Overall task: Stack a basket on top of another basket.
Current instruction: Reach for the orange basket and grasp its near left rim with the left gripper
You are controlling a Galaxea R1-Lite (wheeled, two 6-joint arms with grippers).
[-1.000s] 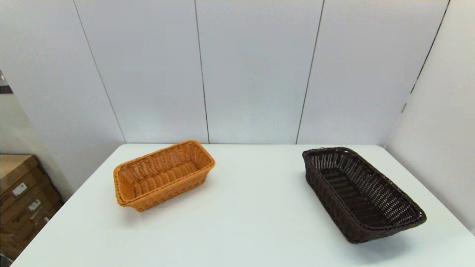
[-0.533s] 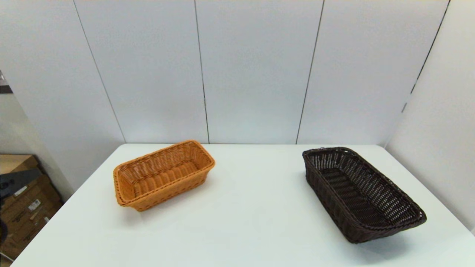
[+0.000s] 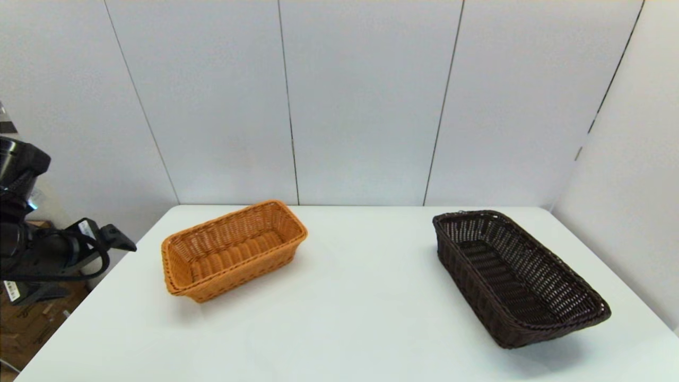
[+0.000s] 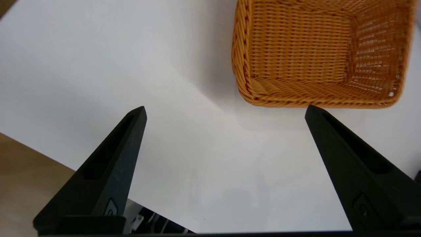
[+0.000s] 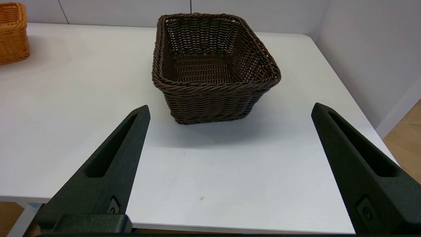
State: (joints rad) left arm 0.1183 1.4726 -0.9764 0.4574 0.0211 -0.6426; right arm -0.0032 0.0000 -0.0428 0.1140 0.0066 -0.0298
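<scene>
White table [image 3: 350, 318] carries both baskets. At four o'clock I see the dark brown basket [image 3: 517, 276], at eight the orange basket [image 3: 233, 249], well apart. Left gripper [image 4: 225, 110] and right gripper [image 5: 230, 108] hang spread wide, grasping nothing.

- The dark basket [image 3: 517, 278] is woven wicker, nearly black, open-weave walls, braided rim, a slight sheen on the strands.
- The orange basket [image 3: 232, 250] is tighter-woven wicker, tan-orange, ribbed and rough-looking, braided rim too.
- The counter [image 3: 350, 318] is smooth, white, faintly glossy.
- Left tool [image 4: 225, 112] and right tool [image 5: 230, 110]: fingers of matt black plastic, finely textured.
- Cardboard boxes [image 3: 26, 323] look plain brown, dull.
</scene>
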